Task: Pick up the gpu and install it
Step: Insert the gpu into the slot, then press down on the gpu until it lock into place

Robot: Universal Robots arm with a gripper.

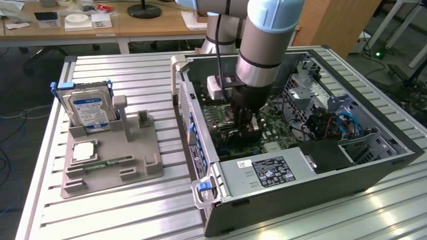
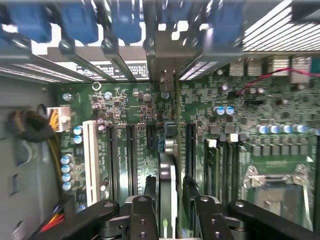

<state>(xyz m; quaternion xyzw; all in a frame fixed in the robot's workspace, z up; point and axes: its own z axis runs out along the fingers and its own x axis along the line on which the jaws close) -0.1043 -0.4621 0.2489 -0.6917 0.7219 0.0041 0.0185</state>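
- Exterior view: the arm reaches down into the open computer case (image 1: 373,165), which lies on its side on the slatted metal counter (image 1: 133,210).
- Pincer (image 1: 248,131) sits low over the green motherboard (image 1: 277,131), fingers part open around a thin dark card edge; the card itself is hard to make out from here.
- Power supply (image 1: 267,175) with its black label sits at the near end of the case; drive bay with blue cables (image 1: 343,125) toward the exterior view's right.
- On the exterior view's left, a grey fixture tray (image 1: 133,175) rests on the counter, well apart from the case.
- Hard drive (image 1: 90,111) with a blue label stands upright in the tray's rear slot; a square CPU chip (image 1: 85,151) lies flat in front of it; a narrow memory stick (image 1: 110,163) lies beside that.
- Wooden desk (image 1: 147,27) with small items behind the counter.
- Wrist view: the gpu (image 2: 167,175) is seen edge-on, upright, standing between the part-open black fingers (image 2: 143,210) of the pincer (image 2: 167,220).
- Its lower edge lines up with one of the long expansion slots on the motherboard (image 2: 125,110); cannot tell whether it is fully seated.
- White slot (image 2: 90,160) and black slots run parallel beside it; CPU socket (image 2: 275,185) sits off to one side.
- Blue slot latches (image 2: 80,22) line the rear panel of the case beyond the card.
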